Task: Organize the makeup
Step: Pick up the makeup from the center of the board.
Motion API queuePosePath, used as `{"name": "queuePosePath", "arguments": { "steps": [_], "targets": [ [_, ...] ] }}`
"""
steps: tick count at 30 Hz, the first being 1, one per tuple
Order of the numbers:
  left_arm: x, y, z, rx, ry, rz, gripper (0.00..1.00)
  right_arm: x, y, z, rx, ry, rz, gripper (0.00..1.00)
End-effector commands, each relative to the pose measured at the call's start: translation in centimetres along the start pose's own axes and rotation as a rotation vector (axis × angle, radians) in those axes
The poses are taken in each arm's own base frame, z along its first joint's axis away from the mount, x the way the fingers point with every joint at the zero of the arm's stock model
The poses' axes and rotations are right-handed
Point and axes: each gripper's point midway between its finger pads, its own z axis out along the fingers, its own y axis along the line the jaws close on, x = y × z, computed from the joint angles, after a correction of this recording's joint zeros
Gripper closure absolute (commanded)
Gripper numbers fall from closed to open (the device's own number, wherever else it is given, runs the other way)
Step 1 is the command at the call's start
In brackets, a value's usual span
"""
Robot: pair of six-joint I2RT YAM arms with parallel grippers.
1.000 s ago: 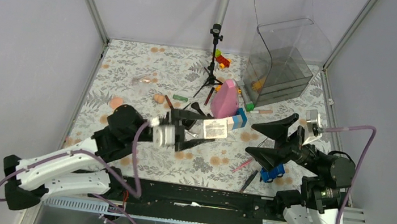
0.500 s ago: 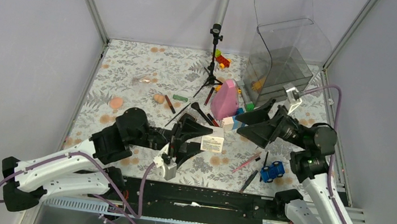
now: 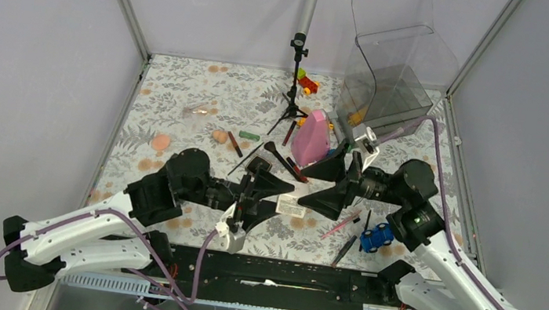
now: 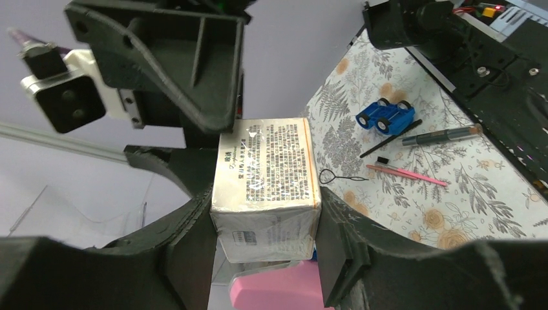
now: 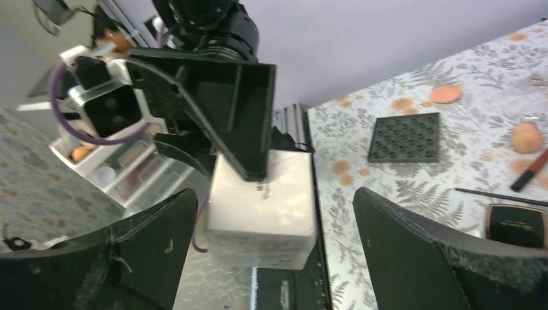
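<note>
My left gripper (image 4: 265, 239) is shut on a white printed box (image 4: 268, 174), one finger pressed flat on each side, holding it above the table's near middle (image 3: 291, 203). My right gripper (image 5: 274, 200) is open and faces it, with its two wide fingers standing either side of the box's free end (image 5: 262, 206) and gaps on both sides. Loose makeup lies around: black-handled brushes (image 3: 279, 154), a red pencil (image 3: 234, 144), a green tube (image 3: 250, 135), peach sponges (image 3: 161, 142), a pink pencil (image 3: 337, 228), a black compact (image 5: 517, 223) and a flat dark square (image 5: 405, 137).
A tall pink cone (image 3: 311, 137) stands just behind the grippers. A blue toy car (image 3: 377, 236) sits at the near right. A clear bin (image 3: 391, 82) is at the back right, a small tripod (image 3: 294, 86) and toy blocks (image 3: 308, 82) at the back middle.
My right gripper has swung left from the right side and now brackets the box's end. My left gripper turned its wrist and brought the box slightly lower and nearer.
</note>
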Motion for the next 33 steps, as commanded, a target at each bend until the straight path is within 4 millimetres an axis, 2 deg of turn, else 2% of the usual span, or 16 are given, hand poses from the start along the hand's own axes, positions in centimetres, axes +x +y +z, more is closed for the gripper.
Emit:
{"name": "queuePosePath", "arguments": {
  "steps": [1, 4, 8, 13, 22, 27, 29, 33],
  "targets": [
    [-3.9, 2.1, -1.3, -0.011, -0.095, 0.139, 1.0, -1.5, 0.7, 0.2, -0.003, 0.088, -0.171, 0.03],
    [-3.8, 1.8, -2.0, 0.002, -0.064, 0.156, 1.0, -1.7, 1.1, 0.1, -0.003, 0.151, -0.175, 0.04],
    [-3.1, 1.4, -2.6, 0.032, -0.007, 0.179, 1.0, -0.8, 1.1, -0.3, 0.004, 0.26, -0.143, 0.04],
    [-1.9, 1.7, -2.7, 0.053, 0.058, 0.21, 1.0, -0.3, 0.6, -0.1, -0.007, 0.305, -0.147, 0.04],
    [-2.3, 1.9, -2.5, 0.06, 0.04, 0.241, 1.0, -0.2, 0.9, 1.7, -0.08, 0.355, -0.208, 0.03],
    [-2.3, 1.8, -2.3, 0.067, 0.032, 0.243, 1.0, 1.1, 0.5, 2.9, -0.083, 0.428, -0.208, 0.03],
    [-2.4, 1.8, -2.2, 0.069, 0.026, 0.244, 1.0, 1.6, 0.1, 3.1, -0.077, 0.451, -0.207, 0.06],
    [-2.2, 1.9, -2.3, 0.074, 0.039, 0.249, 1.0, 1.8, -0.5, 3.2, -0.055, 0.475, -0.214, 0.18]
  ]
}}
